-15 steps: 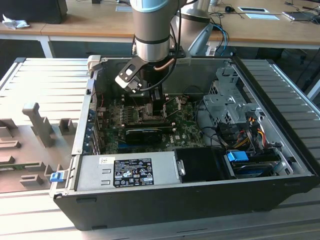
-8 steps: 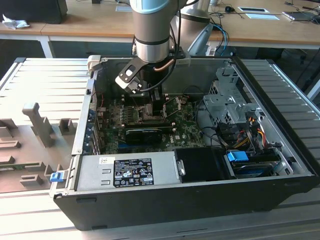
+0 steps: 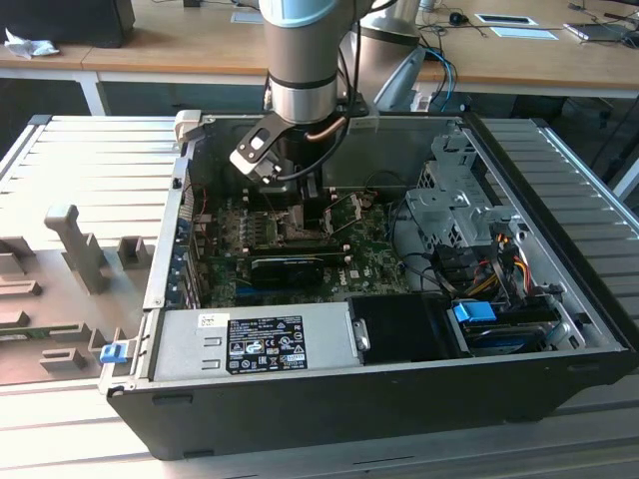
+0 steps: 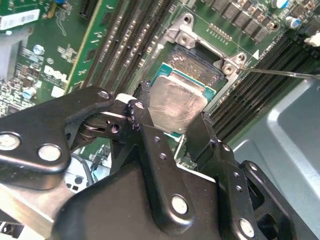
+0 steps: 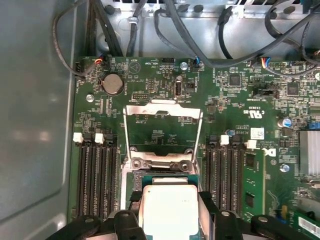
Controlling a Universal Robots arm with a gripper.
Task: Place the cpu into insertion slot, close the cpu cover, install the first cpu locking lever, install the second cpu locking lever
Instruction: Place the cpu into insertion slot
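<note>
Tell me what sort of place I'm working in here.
Probably a robotics lab or electronics workshop: an open desktop computer case sits on a slotted metal table, with wooden desks and loose cables behind it.

cpu (image 5: 170,212): pale silvery-grey top, smeared, with a green edge.
gripper (image 4: 167,115): black, with silver screws.
cpu cover (image 5: 150,110): bright silver.
motherboard (image 5: 165,75): dark green, with black slots.
case (image 3: 349,399): black.
tabletop (image 3: 80,160): grey, ribbed.

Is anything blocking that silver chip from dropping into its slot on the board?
Nothing visible does. The gripper holds the cpu over the open socket, and in the first wrist view the cpu cover is swung back, clear of it.
</note>
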